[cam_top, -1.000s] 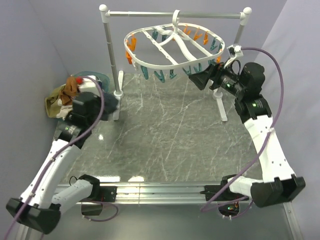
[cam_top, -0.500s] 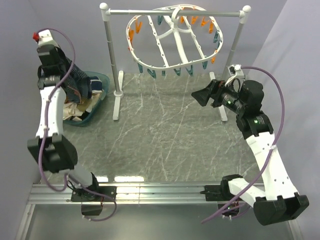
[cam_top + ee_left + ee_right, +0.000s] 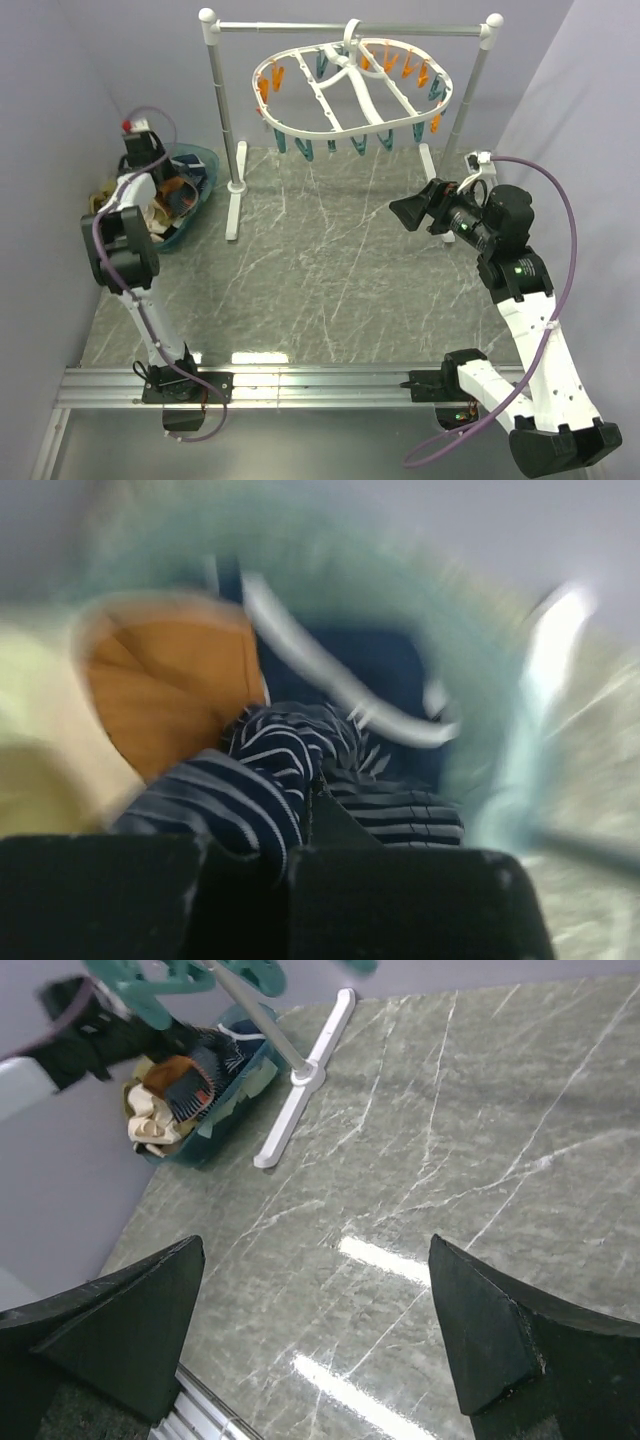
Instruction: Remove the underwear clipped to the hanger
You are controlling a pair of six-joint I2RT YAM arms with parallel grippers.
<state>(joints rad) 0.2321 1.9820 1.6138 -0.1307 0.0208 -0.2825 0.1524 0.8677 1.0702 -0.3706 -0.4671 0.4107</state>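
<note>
Grey marble-pattern table (image 3: pixel 330 280), bearing everything listed below. Silver-and-white rail stand (image 3: pixel 218 110) across the far edge. White oval hanger (image 3: pixel 345 100) hooked on the rail, tilted, with orange and teal clothespins (image 3: pixel 264 86) around its rim.

Right gripper (image 3: pixel 412 212) held above the right half of the table, below and in front of the hanger's right end, apart from it. Jaws spread wide, nothing between them. Only bare table visible through the gap in the right wrist view.

Teal basket (image 3: pixel 205 160) at the far left of the table, just beside the stand's left foot. Left gripper (image 3: pixel 305 825) lowered into the basket, jaws clamped on the dark striped briefs (image 3: pixel 265 765).

Underwear (image 3: pixel 165 205) piled in the basket:
- tan-brown piece (image 3: pixel 170 685) left of the striped one
- navy piece (image 3: pixel 385 670) behind it
- cream-beige piece (image 3: pixel 35 740) at the far left

Left wrist view blurred by motion; finer detail not readable.
</note>
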